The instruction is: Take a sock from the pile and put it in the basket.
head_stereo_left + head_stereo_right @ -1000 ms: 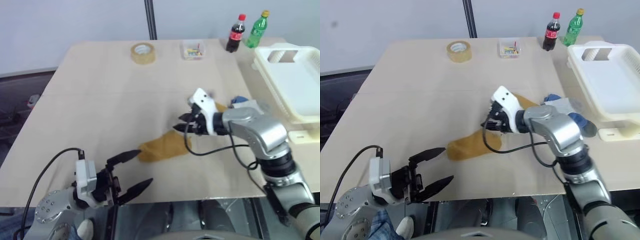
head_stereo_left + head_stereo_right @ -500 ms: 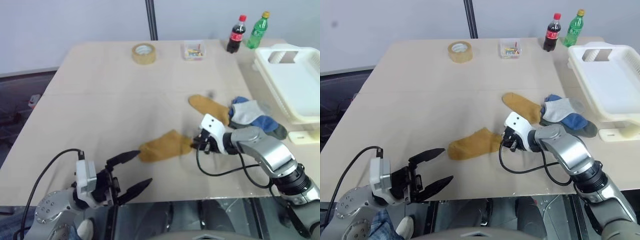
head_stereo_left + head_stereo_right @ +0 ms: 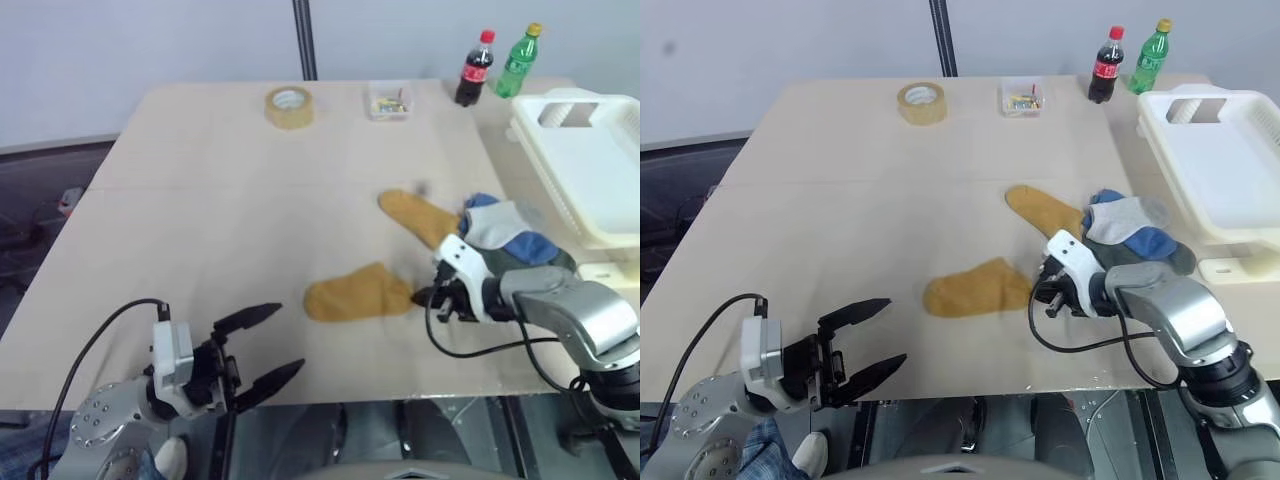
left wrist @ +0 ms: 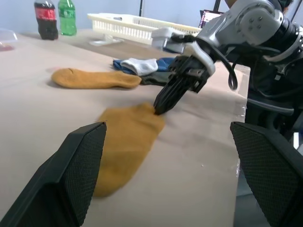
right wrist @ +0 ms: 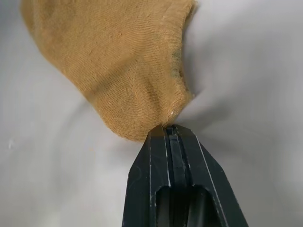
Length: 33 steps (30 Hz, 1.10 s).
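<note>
A mustard-tan sock (image 3: pixel 355 295) lies flat on the table, apart from the pile (image 3: pixel 500 235) of blue, pale grey and dark socks to its right. My right gripper (image 3: pixel 418 297) is shut, pinching this sock's right-hand edge (image 5: pixel 123 61) against the table. A second tan sock (image 3: pixel 420 215) lies at the pile's left side. The white slotted basket (image 3: pixel 530 140) stands at the table's right edge, beyond the pile. My left gripper (image 3: pixel 268 345) hovers open at the table's front left, with nothing between its fingers (image 4: pixel 71 175).
A roll of tape (image 3: pixel 287 105), a small clear box (image 3: pixel 388 100), a cola bottle (image 3: pixel 472 68) and a green bottle (image 3: pixel 518 60) stand along the far edge. The table's front edge runs just below both grippers.
My right gripper came down and to the right, shut on the sock's edge and dragged the sock a little to the right. The left gripper stayed still.
</note>
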Motion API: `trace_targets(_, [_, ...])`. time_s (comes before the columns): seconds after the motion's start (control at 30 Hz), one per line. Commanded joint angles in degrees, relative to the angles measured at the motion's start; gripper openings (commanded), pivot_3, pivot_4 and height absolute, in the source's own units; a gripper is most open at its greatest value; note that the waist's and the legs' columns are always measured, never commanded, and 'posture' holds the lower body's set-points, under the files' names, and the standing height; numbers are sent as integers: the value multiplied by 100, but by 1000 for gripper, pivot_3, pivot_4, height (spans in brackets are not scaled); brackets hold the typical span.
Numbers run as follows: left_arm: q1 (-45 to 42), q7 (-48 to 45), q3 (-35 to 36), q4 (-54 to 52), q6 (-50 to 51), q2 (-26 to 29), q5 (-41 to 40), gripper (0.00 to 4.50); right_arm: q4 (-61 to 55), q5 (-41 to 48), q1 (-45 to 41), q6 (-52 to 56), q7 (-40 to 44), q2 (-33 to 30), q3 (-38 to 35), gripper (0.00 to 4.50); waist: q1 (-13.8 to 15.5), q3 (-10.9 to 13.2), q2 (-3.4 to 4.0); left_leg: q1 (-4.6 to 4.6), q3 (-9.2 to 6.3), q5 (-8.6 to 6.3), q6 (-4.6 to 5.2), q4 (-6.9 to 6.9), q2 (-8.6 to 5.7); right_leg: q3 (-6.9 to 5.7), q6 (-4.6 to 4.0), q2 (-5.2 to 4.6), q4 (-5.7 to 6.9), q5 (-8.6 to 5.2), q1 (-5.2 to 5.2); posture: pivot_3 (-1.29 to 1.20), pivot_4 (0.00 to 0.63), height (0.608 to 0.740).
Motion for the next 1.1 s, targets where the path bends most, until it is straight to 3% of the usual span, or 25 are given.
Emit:
trace_targets(0.03, [17,-36,63,-62,-83,-18,-24,4500,-225,170,133,66,-59,-162,-372,279,-5,0,0,0,1,0,1,0,0,0,0,0,0,0,1,0,150,739])
trace_targets(0.1, [5,-27,72,-72,-78,-17,-34,4500,-223,237,212,-16,-10,-289,-485,907,-3,0,0,0,2,-1,1,1,0,2,0,-1,0,0,2,0,150,739])
trace_targets(0.13, [-3,-21,82,-83,-70,-13,-44,4500,-231,260,247,-66,31,-373,-535,1434,-3,0,0,0,2,-1,2,2,0,1,0,-1,0,0,2,0,150,739])
trace_targets(0.23, [-79,17,164,-108,-43,6,-125,4500,-248,497,285,-358,673,-1073,-667,2483,10,2,3,0,2,-1,2,3,0,0,1,-1,-1,0,3,0,150,739])
trace_targets(0.33, [-225,43,270,-129,29,72,-240,4500,63,724,-124,-660,1147,-1427,-807,2483,11,2,3,0,1,-3,6,8,-1,-4,1,-4,-4,0,7,0,150,739])
trace_targets(0.5, [-415,4,293,-109,165,164,-308,4500,990,406,-1208,-1244,1015,-937,-402,2483,-51,3,3,28,7,-14,23,7,14,-2,0,6,-5,1,31,0,150,739])
trace_targets(0.77, [-611,79,385,14,205,99,-347,4500,3789,-1429,-2771,-3256,26,925,914,2483,-37,3,2,25,6,0,-1,6,11,-4,-1,5,-10,2,27,0,150,739])
trace_targets(0.93, [-673,78,486,142,170,106,-270,4500,5894,-2018,-3478,-4342,-361,2170,1078,2483,-54,3,2,14,11,2,-3,5,10,4,-3,8,0,3,1,0,150,739])
trace_targets(1.1, [-644,32,582,218,122,145,-209,4500,7627,-2686,-4151,-5323,-943,2582,1024,2483,-41,5,5,5,7,3,-4,4,2,-1,-4,11,1,3,-5,0,150,739])
